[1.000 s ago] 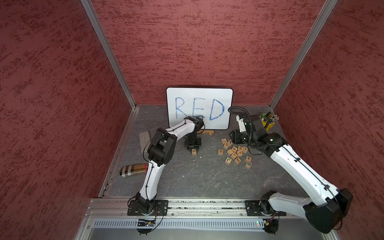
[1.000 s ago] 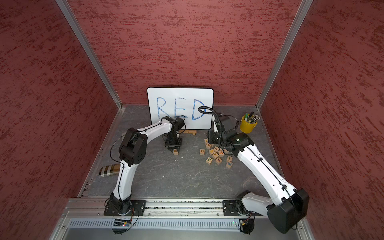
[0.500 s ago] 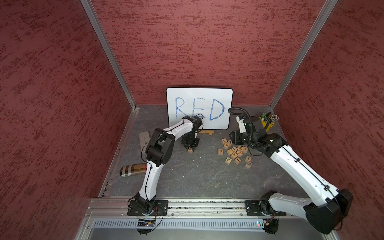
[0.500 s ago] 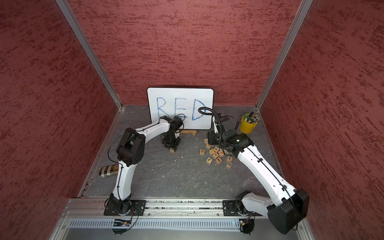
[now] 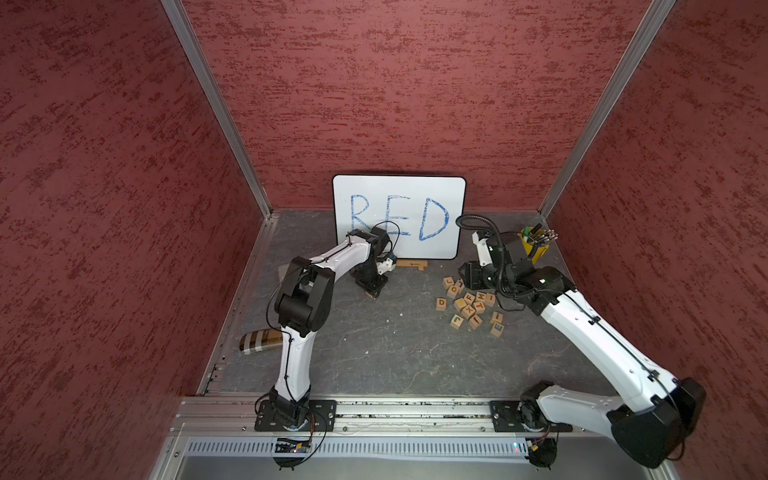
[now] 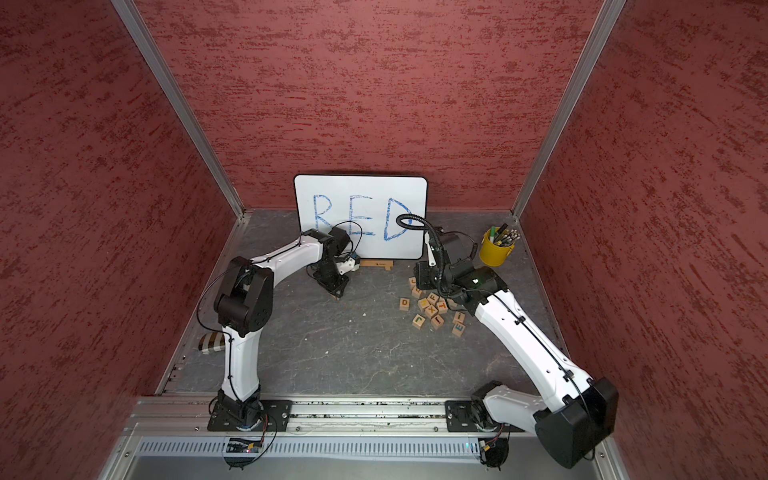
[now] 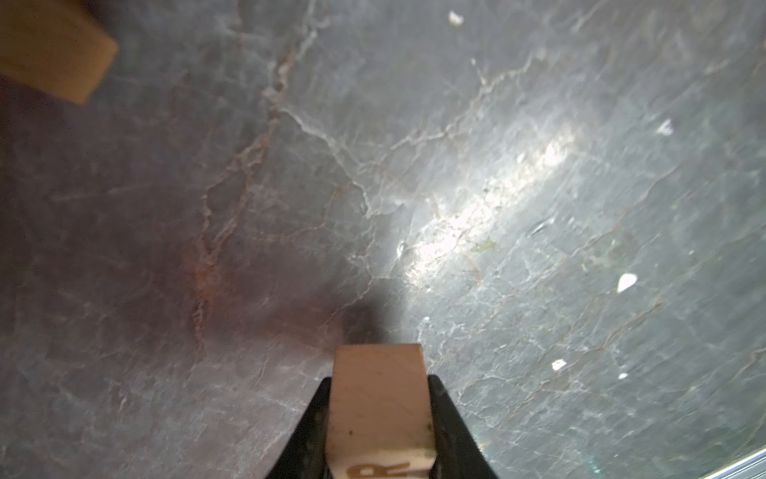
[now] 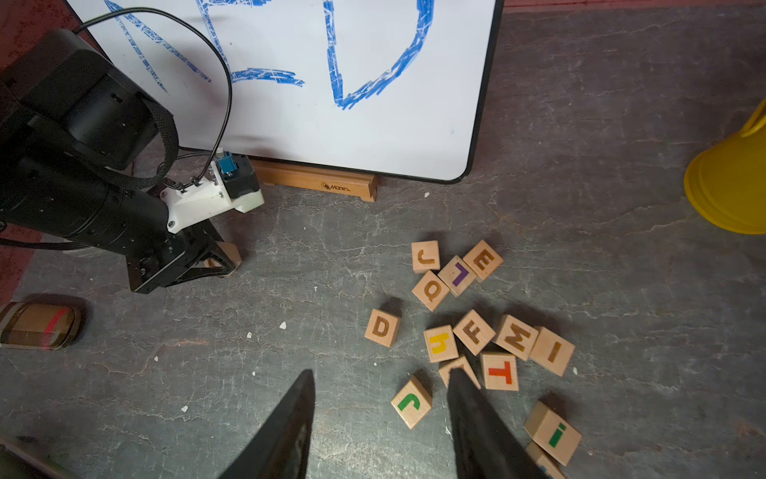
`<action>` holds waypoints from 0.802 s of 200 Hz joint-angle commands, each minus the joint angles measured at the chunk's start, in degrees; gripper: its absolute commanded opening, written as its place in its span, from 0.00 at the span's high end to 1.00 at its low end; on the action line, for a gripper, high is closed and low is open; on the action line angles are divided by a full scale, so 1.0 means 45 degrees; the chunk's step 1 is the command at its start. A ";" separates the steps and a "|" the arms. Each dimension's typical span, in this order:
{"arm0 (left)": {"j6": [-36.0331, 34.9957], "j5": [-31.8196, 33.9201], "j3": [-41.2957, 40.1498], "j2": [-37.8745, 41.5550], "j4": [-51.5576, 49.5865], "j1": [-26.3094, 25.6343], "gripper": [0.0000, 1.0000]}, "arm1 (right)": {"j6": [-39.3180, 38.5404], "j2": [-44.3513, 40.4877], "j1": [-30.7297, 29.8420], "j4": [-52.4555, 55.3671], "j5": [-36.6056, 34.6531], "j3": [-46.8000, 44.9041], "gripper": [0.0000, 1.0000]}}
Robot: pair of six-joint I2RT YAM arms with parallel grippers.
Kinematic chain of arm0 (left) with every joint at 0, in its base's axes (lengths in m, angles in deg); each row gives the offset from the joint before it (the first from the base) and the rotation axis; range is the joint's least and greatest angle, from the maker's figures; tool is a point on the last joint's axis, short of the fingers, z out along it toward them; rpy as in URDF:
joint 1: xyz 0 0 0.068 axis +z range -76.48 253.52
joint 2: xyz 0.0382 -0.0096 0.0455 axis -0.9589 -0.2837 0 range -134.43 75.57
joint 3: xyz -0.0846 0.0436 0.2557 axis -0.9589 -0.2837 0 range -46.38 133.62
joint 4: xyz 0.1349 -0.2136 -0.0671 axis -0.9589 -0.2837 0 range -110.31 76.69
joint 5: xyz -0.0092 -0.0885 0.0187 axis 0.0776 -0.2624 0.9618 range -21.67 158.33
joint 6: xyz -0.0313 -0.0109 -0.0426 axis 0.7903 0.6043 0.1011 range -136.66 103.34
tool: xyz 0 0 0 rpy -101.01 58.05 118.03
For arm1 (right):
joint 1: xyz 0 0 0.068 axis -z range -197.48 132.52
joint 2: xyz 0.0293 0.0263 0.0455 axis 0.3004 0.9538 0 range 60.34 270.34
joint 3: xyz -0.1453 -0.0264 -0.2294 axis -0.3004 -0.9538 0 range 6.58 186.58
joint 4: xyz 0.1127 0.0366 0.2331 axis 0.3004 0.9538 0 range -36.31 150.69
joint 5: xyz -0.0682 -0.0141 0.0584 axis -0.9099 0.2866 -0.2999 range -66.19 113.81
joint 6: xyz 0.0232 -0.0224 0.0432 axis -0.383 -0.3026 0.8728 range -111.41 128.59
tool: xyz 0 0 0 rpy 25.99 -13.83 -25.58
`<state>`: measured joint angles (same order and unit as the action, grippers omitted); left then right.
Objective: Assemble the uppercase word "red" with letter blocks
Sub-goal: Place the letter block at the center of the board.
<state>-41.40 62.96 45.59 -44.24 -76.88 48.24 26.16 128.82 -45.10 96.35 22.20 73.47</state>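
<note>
Since the left gripper [image 5: 370,291] is clamped on the R block [image 7: 379,414], the nearest risk is at release. The block hangs low over the table [image 7: 539,249]; whether it touches cannot be told. If a jaw drags on opening, the block may twist and the R sit crooked. It also sits near the wooden stand [image 8: 315,182] of the whiteboard [image 5: 399,216], so a row begun here needs room kept clear to one side for two more letters.

The second risk is in the pile. The E block [image 8: 483,260] lies touching the purple L block [image 8: 458,274], with the Q block [image 8: 431,290] just beside. A jaw coming down there could shove the neighbours or pinch two at once. A blue E block [image 5: 496,329] at the pile's near edge could be taken by mistake. The D block [image 8: 381,327] stands a little apart from the rest, the easier pick.

Pose: the left arm reaches forward with its elbow raised and its wrist turned down, fingers pointing at the table. The right arm stretches long from its base, wrist bent over the far side of the pile. The right gripper [image 8: 381,373] hovers above the blocks, jaws part-way apart, nothing between them.
</note>
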 commanded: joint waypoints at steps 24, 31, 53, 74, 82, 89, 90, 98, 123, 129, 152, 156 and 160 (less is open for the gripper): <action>-0.3316 0.0044 -0.0923 0.0797 0.0295 0.0275 0.83 | -0.0038 0.0131 0.0068 -0.0358 0.0030 -0.0002 0.47; -0.3648 0.0117 -0.1164 0.0996 0.0522 0.0285 0.83 | -0.0036 0.0131 0.0064 -0.0339 0.0025 0.0027 0.47; -0.4776 0.0013 -0.1527 0.1382 0.0578 0.0285 0.82 | -0.0036 0.0129 0.0068 -0.0279 0.0024 0.0115 0.47; -0.5945 -0.0166 -0.1847 0.1602 0.0448 0.0304 0.81 | 0.0002 0.0108 0.0071 -0.0328 0.0058 0.0079 0.47; -0.6423 -0.0189 -0.1955 0.1641 0.0386 0.0305 0.81 | 0.0021 0.0105 0.0065 -0.0356 0.0074 0.0042 0.47; -0.6711 -0.0120 -0.2030 0.1615 0.0415 0.0286 0.80 | 0.0037 0.0105 0.0065 -0.0377 0.0099 0.0018 0.47; -0.6750 -0.0098 -0.2024 0.1600 0.0406 0.0286 0.80 | 0.0040 0.0099 0.0074 -0.0377 0.0101 0.0008 0.47; -0.7129 -0.0051 -0.2014 0.1520 0.0251 0.0285 0.80 | 0.0041 0.0121 0.0071 -0.0396 0.0103 0.0003 0.47; -0.8223 0.0156 -0.2139 0.1380 0.0182 0.0285 0.79 | 0.0067 0.0132 0.0077 -0.0436 0.0157 -0.0031 0.47; -0.8451 0.0222 -0.2194 0.1370 0.0270 0.0285 0.79 | 0.0096 0.0127 0.0080 -0.0436 0.0162 -0.0022 0.47; -0.9321 0.0490 -0.2374 0.1342 0.0429 0.0237 0.79 | 0.0135 0.0107 0.0069 -0.0377 0.0149 0.0027 0.47; -0.9466 0.0534 -0.2355 0.1322 0.0408 0.0226 0.79 | 0.0129 0.0097 0.0081 -0.0377 0.0143 0.0037 0.47; -0.9607 0.0585 -0.2321 0.1279 0.0325 0.0209 0.78 | 0.0154 0.0083 0.0064 -0.0382 0.0146 0.0037 0.47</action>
<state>-77.63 64.38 35.58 -37.73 -75.27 49.25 26.16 129.35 -45.05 95.60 22.27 73.47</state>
